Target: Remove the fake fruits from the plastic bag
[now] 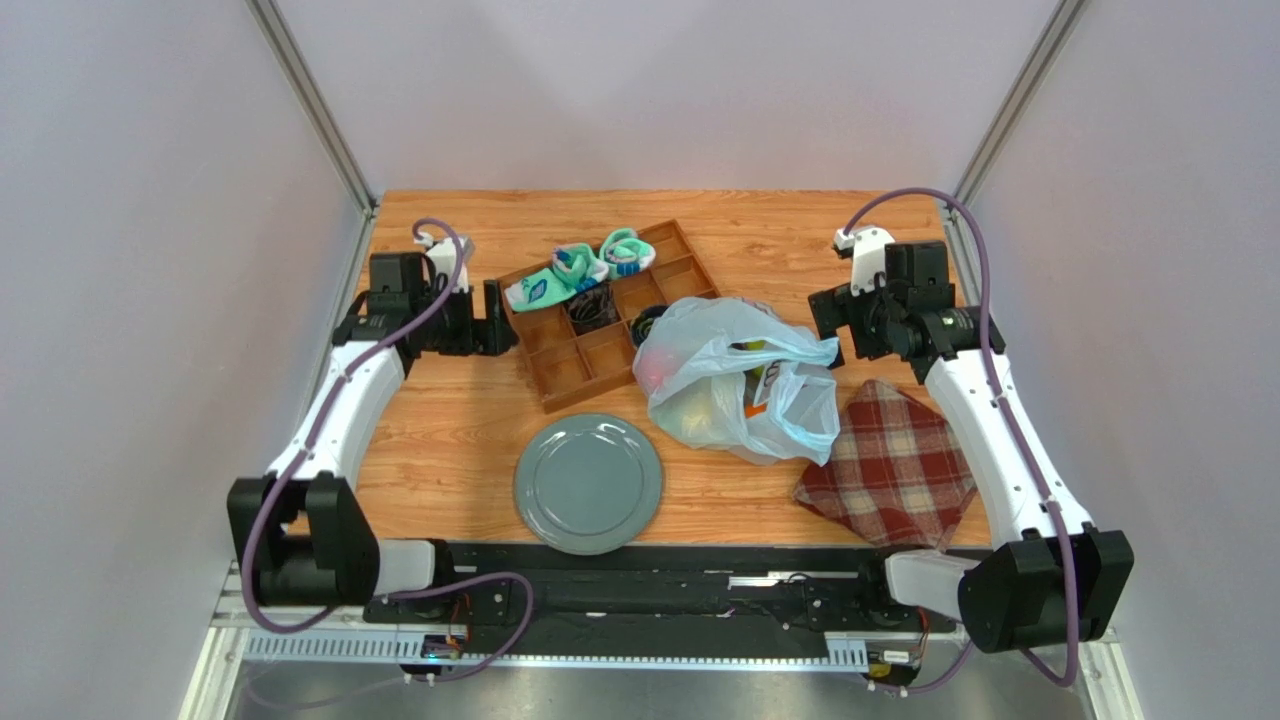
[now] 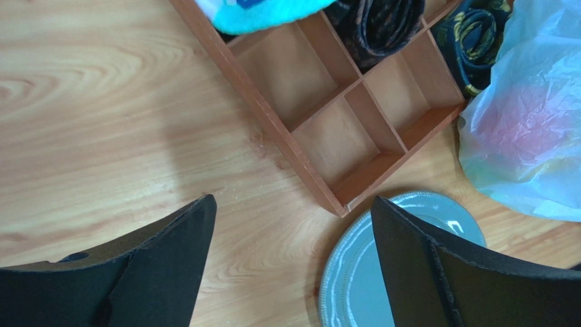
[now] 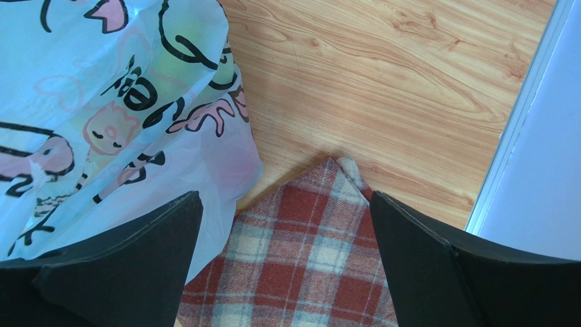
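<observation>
Desk [image 1: 451, 435]: wood-grain top; carries every item below.
Plastic bag [image 1: 736, 375]: pale-blue, crinkled, with dark and pink print. It lies right of centre, between the tray and the plaid cloth, its far-left edge against the tray.
Plaid cloth [image 1: 890, 465]: red check, lying at the bag's near-right side; the bag overlaps one edge in my right wrist view.
Tray [image 1: 609, 357]: wooden, divided into compartments, set at an angle left of the bag.
Plate [image 1: 589, 483]: grey, just in front of the tray.
Socks [image 1: 579, 270]: teal-and-white, at the tray's far end.
Fake fruits [image 2: 528, 119]: inside the bag; I see red, yellow, green and orange tints through the film and the open mouth.
Left gripper [image 2: 290, 201]: released, fingers wide apart, above bare desk left of the tray.
Right gripper [image 3: 285, 197]: released, fingers wide apart, above the cloth corner beside the bag.
</observation>
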Available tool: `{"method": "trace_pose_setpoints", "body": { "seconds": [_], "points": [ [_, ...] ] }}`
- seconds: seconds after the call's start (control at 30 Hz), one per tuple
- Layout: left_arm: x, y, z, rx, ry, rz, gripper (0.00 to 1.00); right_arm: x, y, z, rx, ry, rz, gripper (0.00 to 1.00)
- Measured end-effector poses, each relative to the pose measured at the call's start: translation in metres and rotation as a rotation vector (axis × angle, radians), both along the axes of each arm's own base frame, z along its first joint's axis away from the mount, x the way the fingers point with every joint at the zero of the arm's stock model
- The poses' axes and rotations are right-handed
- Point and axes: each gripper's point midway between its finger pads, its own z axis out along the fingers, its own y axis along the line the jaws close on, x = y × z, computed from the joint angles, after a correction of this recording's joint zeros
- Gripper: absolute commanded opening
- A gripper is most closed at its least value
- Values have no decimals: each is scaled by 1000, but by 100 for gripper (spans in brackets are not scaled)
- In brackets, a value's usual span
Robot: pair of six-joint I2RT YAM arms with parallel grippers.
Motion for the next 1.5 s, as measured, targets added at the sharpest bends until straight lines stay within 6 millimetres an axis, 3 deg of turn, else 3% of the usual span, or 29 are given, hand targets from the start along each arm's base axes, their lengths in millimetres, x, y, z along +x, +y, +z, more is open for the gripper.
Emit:
{"method": "trace_pose_setpoints", "body": {
  "seconds": [0.2, 0.4, 0.57, 0.77, 0.93, 1.1, 1.23, 1.4, 1.5],
  "points": [
    [32, -10, -13, -83, 132, 24, 85, 1, 4, -3, 19, 11, 9, 100],
    [58, -19, -41, -155, 260, 98, 82, -5, 20, -3, 84, 36, 73, 100],
    [73, -33, -55, -155, 302, 95, 82, -7, 29, 2, 126, 36, 110, 100],
    [75, -37, -79, -98, 351, 112, 81, -10, 34, 2, 149, 44, 129, 100],
    [65, -13, -105, -2, 439, 225, 79, -19, 44, 2, 181, 73, 191, 100],
    [63, 32, -111, -29, 487, 398, 78, -19, 52, 20, 201, 58, 248, 100],
    [56, 79, -110, -81, 507, 555, 77, -8, 55, 38, 199, 17, 275, 100],
    [34, 145, -99, -124, 496, 756, 77, -1, 58, 34, 201, 37, 290, 100],
    [30, 169, -82, -159, 440, 804, 81, -1, 57, 31, 191, 50, 305, 100]
  ]
}}
